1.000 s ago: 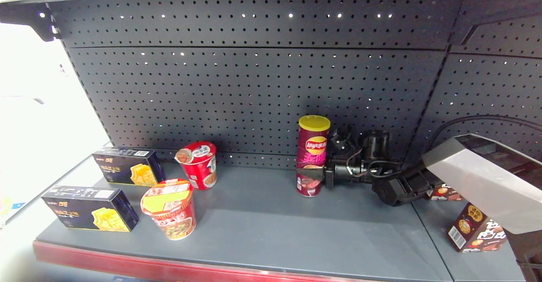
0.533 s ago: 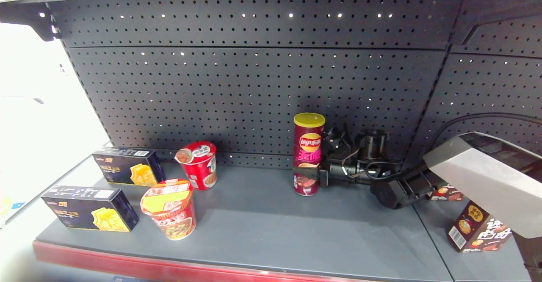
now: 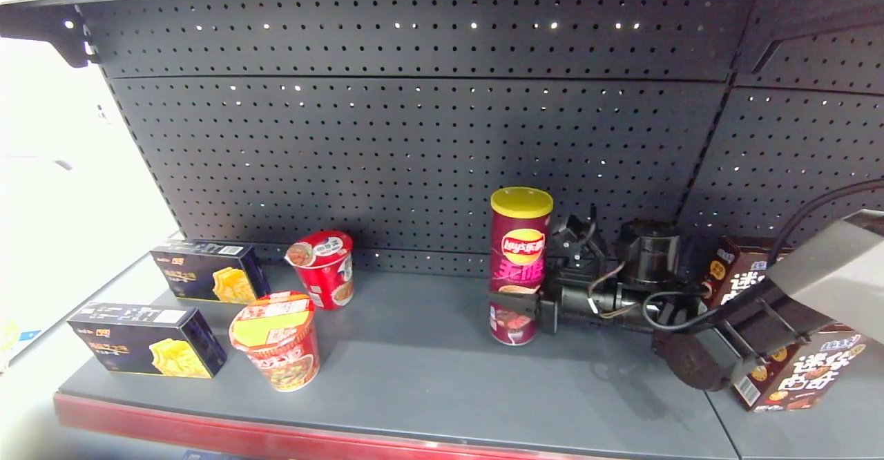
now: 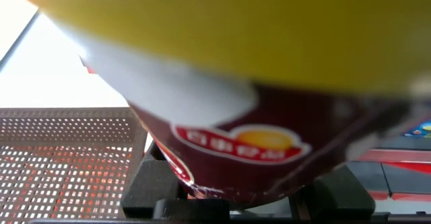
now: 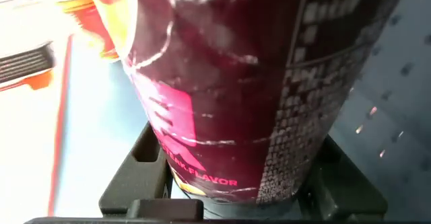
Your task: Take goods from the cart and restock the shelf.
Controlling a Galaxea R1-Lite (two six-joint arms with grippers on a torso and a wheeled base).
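Head view: chips can (image 3: 521, 246) upright, clamped in right gripper (image 3: 514, 303).

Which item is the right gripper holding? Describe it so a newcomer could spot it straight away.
On the dark grey shelf, right of centre, the right gripper clamps the chip can low on its body. It is the one tall upright cylinder, magenta with a yellow lid, between squat red noodle cups to its left and brown boxes to its right.
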